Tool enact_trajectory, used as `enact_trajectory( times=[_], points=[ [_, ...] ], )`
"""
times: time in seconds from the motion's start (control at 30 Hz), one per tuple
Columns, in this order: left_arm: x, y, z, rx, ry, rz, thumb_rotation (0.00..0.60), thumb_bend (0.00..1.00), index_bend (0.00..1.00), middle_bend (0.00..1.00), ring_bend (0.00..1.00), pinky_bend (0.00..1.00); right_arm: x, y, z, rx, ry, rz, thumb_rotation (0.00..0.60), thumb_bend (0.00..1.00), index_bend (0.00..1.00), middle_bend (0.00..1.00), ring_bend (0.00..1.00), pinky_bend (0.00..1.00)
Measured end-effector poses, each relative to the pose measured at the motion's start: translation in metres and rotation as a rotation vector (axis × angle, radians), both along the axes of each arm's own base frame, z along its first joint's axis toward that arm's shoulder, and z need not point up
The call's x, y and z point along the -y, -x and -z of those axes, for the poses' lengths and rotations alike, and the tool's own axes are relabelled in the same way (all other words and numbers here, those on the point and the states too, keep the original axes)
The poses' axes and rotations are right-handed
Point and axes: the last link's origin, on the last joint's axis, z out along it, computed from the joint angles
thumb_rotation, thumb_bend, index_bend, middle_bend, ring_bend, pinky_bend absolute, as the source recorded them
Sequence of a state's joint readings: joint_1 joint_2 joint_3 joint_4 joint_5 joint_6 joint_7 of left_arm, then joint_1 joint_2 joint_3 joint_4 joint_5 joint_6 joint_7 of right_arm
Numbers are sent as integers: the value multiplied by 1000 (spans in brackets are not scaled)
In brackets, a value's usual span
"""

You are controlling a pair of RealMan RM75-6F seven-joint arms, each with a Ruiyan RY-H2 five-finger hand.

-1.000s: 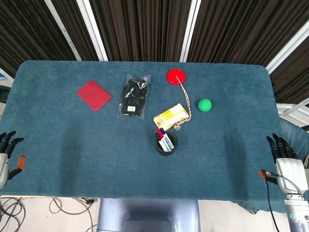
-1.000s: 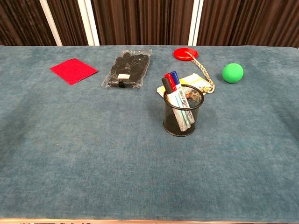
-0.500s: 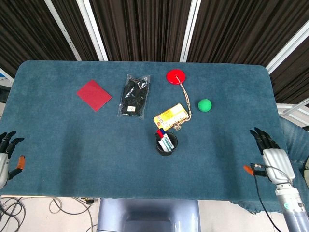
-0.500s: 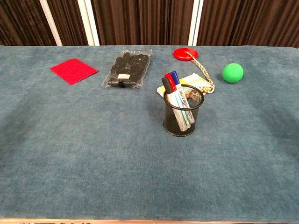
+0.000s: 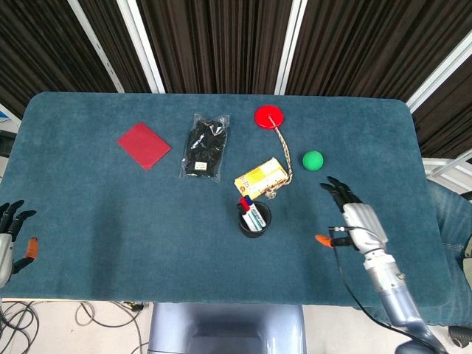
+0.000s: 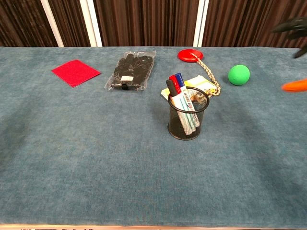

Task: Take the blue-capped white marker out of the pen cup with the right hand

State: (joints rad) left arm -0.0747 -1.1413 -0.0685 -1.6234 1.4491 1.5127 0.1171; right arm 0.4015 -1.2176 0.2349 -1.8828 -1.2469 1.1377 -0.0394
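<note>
A black mesh pen cup [image 6: 188, 117] [image 5: 255, 219] stands mid-table with three markers leaning left out of it. The blue-capped white marker [image 6: 184, 97] is the rightmost one, its blue cap [image 5: 248, 200] beside a red and a black cap. My right hand [image 5: 354, 220] hovers over the cloth to the right of the cup, fingers spread and holding nothing; in the chest view only its dark fingertips [image 6: 292, 24] and orange thumb tip show at the right edge. My left hand [image 5: 10, 236] hovers at the left table edge, fingers spread, holding nothing.
A green ball [image 5: 313, 160] lies just beyond the right hand. A yellow card box [image 5: 260, 178] with a rope to a red disc [image 5: 269, 116] sits behind the cup. A black packet [image 5: 204, 146] and a red square [image 5: 144, 144] lie further left.
My right hand has swept in from the table's right edge toward the middle, now near the green ball and closer to the cup. The left hand and the objects stayed put.
</note>
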Motion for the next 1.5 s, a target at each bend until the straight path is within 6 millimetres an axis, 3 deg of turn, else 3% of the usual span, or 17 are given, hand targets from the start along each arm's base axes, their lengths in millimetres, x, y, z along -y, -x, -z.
enact_trajectory(
  times=[0.43, 0.93, 1.2, 1.5],
  points=[
    [-1, 1, -1, 10, -1, -16, 600, 453, 228, 93, 56, 52, 43, -39, 37, 61, -86, 1, 600, 361, 349, 0, 65, 205],
    [-2, 2, -1, 39, -3, -33, 600, 453, 227, 89, 56, 52, 84, -67, 82, 101, -213, 65, 600, 456, 386, 0, 65, 205],
    [-2, 3, -3, 53, -12, -43, 600, 452, 227, 86, 56, 52, 88, -74, 103, 95, -256, 65, 600, 460, 413, 0, 65, 205],
    [-2, 4, -4, 57, -15, -57, 600, 452, 227, 84, 56, 52, 91, -81, 110, 106, -274, 58, 600, 459, 454, 0, 65, 205]
  ],
)
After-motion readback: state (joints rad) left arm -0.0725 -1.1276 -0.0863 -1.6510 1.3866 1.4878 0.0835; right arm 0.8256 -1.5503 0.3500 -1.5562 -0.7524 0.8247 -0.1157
